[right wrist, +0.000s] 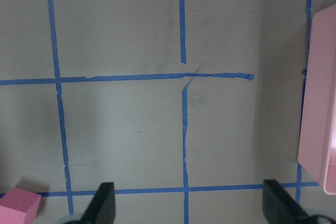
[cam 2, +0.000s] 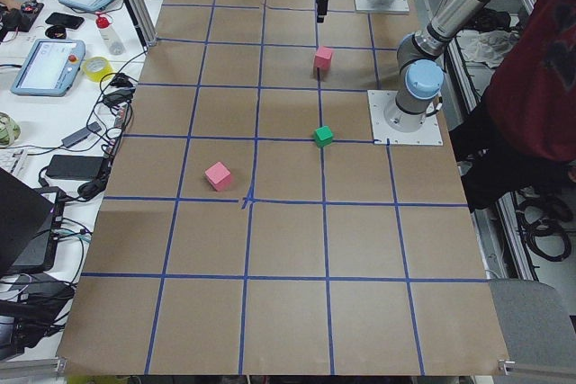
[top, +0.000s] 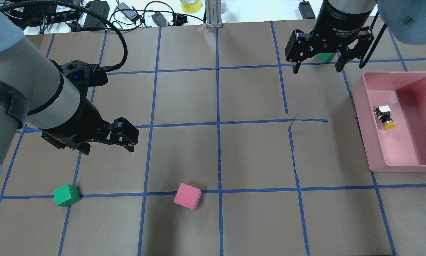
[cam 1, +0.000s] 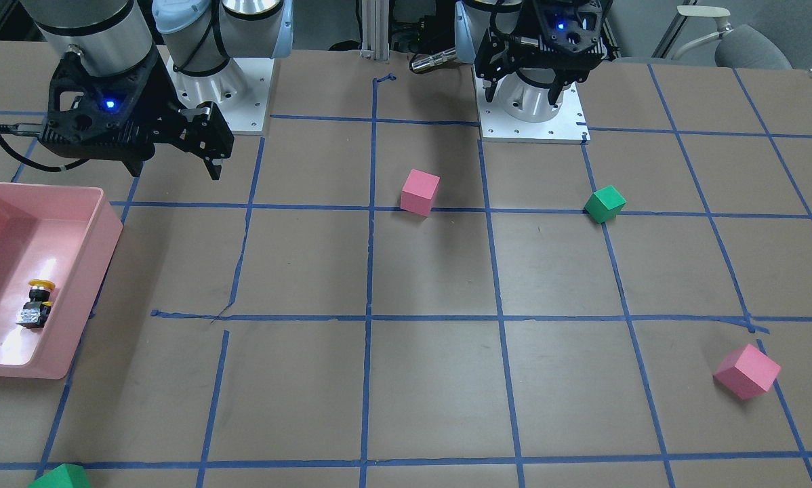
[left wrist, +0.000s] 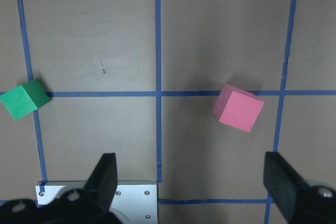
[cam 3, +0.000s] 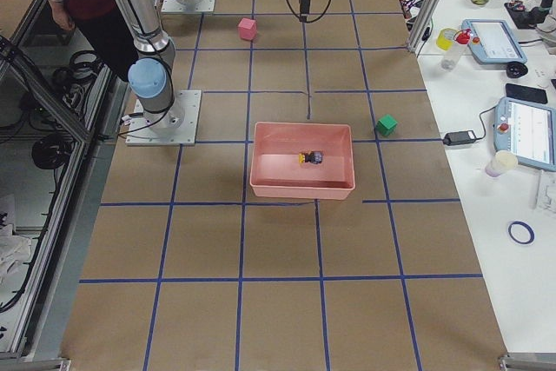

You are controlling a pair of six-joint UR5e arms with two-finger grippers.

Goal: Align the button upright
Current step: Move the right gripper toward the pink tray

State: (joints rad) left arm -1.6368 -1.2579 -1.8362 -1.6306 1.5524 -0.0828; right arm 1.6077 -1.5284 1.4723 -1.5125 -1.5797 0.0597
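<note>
The button (cam 1: 36, 305) lies on its side on the floor of a pink bin (cam 1: 101, 230), its yellow cap towards the robot. It also shows in the overhead view (top: 385, 117) and the right side view (cam 3: 310, 157). My right gripper (top: 317, 65) is open and empty. It hangs above the table beside the bin, apart from the button, and also shows in the front view (cam 1: 173, 166). My left gripper (top: 108, 148) is open and empty, far from the bin, and also shows in the front view (cam 1: 522, 91).
A pink cube (top: 187, 196) and a green cube (top: 66, 195) lie below my left gripper. Another pink cube (cam 1: 747, 371) and a green cube (cam 1: 60, 478) lie near the far edge. Blue tape lines grid the brown table.
</note>
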